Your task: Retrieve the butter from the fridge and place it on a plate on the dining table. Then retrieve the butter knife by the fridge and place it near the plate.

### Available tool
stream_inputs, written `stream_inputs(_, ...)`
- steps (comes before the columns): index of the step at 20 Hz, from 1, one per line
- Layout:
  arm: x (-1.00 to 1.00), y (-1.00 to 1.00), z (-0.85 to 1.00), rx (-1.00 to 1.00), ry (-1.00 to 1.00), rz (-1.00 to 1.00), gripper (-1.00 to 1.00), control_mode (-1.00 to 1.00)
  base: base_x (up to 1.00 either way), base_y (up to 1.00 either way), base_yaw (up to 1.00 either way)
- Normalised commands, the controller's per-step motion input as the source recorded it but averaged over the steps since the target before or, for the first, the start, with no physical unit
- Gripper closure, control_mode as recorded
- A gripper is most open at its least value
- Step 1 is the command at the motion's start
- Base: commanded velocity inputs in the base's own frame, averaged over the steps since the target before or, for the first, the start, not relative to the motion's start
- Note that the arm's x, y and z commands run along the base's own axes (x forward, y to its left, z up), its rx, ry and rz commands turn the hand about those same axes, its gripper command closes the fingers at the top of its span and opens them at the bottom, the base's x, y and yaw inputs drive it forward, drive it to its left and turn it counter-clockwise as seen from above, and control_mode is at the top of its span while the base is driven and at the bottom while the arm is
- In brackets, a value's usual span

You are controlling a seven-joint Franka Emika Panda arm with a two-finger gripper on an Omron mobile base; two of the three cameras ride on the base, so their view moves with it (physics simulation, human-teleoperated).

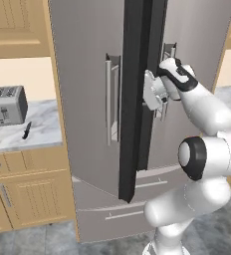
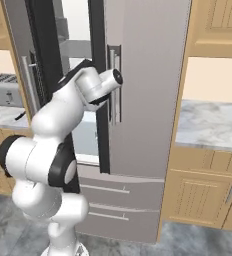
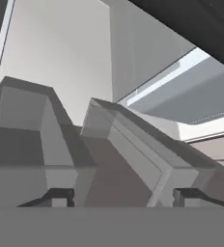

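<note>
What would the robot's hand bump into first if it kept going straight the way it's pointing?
Most likely the fridge itself. The hand points at grey, boxy fridge parts right ahead, probably bins or shelves behind a door standing ajar. Exact depth is hard to judge, but nothing else sits between.
</note>
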Motion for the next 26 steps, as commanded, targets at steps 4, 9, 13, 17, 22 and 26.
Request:
stream_inputs(4,-0.75,1.00,-0.10,0.01,-0.04,0.11,-1.00,-1.00,0.00,0.00,0.00)
stream_inputs(9,-1.00,1.00,-0.03,0.00,-0.21,0.19,-1.00,-1.00,0.00,0.00,0.00)
stream_inputs(13,-1.00,1.00,-0.02,-0.03,-0.26,0.19,-1.00,-1.00,0.00,0.00,0.00)
stream_inputs(17,-1.00,1.00,0.00,-0.05,-0.27,0.19,-1.00,-1.00,0.00,0.00,0.00)
stream_inputs(22,-1.00,1.00,0.00,-0.07,-0.12,0.13,-1.00,-1.00,0.00,0.00,0.00)
stream_inputs(26,-0.77,0.93,0.00,-0.14,0.00,0.06,-1.00,-1.00,0.00,0.00,0.00)
